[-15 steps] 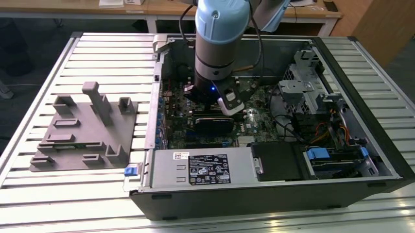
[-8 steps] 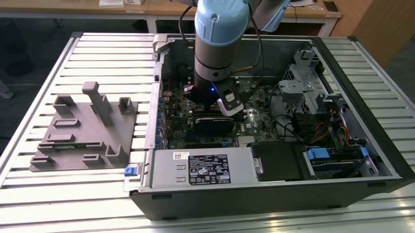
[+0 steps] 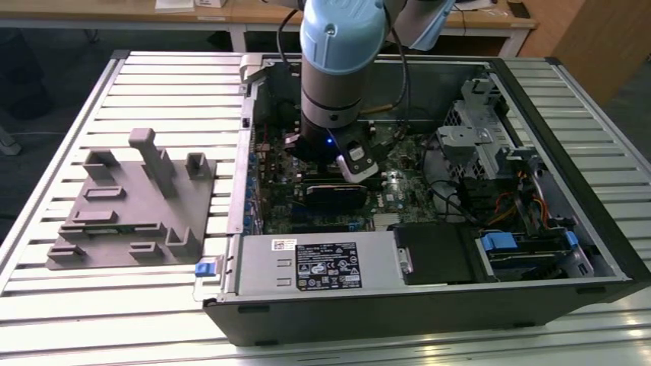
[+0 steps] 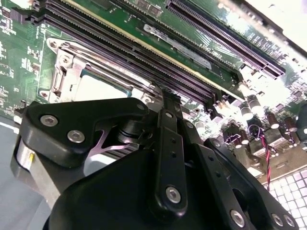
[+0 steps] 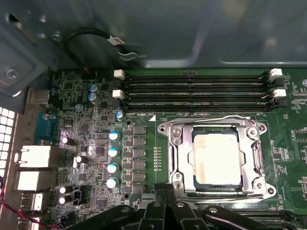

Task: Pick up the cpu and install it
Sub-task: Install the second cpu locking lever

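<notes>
Exterior view: your arm [image 3: 341,69] reaches down into the open computer case [image 3: 428,305], which lies on its side on a slatted metal table [image 3: 61,305]; the gripper [image 3: 351,164] hangs low over the green motherboard [image 3: 407,183], close above a black rectangular block [image 3: 334,197]. To the exterior view's left of the case, a grey fixture [image 3: 133,210] sits on the table, well apart from the arm. First wrist view: you see the cpu [image 5: 217,159], a pale silver square with a thin tan edge, lying flat inside the metal-framed socket [image 5: 175,158] on the motherboard [image 5: 86,143], with the socket frame around it on all sides. Four memory slots [image 5: 196,93] run beside the socket, and a row of small capacitors [image 5: 112,158] stands near it. The black gripper linkage [image 5: 165,211] sits just beside the socket's edge; nothing is held between its parts. Second wrist view: the gripper [image 4: 165,103] has its fingers drawn together and empty, and they hang above the socket [image 4: 62,76], where part of the cpu [image 4: 98,88] shows beyond the linkage. The cpu touches only the socket, not the gripper.
</notes>
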Motion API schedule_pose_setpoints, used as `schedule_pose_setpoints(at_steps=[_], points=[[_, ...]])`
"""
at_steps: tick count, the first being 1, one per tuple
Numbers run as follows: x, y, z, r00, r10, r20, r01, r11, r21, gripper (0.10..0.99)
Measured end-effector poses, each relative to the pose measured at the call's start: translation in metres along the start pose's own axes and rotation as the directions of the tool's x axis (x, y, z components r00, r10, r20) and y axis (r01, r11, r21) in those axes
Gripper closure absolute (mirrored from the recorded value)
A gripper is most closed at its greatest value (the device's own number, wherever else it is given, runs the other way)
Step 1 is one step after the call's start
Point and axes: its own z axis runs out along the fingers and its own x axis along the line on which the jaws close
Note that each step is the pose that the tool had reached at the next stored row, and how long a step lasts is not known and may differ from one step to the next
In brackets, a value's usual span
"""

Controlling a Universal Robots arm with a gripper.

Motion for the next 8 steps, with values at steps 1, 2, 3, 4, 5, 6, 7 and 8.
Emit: schedule_pose_setpoints(at_steps=[1, 2, 3, 4, 5, 6, 7, 8], points=[[0.0003, -0.0001, 0.0002, 1.0, 0.0, -0.0001, 0.0, 1.0, -0.001, 0.98], [0.0005, -0.0001, 0.0004, 1.0, 0.0, -0.0001, 0.0, 1.0, -0.002, 0.98], [0.0007, -0.0001, 0.0007, 1.0, 0.0, -0.0001, 0.0, 1.0, -0.003, 0.98], [0.0009, -0.0001, 0.001, 1.0, 0.0, -0.0002, 0.0, 1.0, -0.003, 0.98], [0.001, -0.0002, 0.0014, 1.0, 0.0, -0.0001, 0.0, 1.0, -0.004, 0.98], [0.0012, -0.0002, 0.0017, 1.0, 0.0, -0.0002, 0.0, 1.0, -0.005, 0.98], [0.0014, -0.0003, 0.0019, 1.0, 0.0, -0.0002, 0.0, 1.0, -0.005, 0.98], [0.0015, -0.0003, 0.0021, 1.0, 0.0, -0.0002, 0.0, 1.0, -0.005, 0.98]])
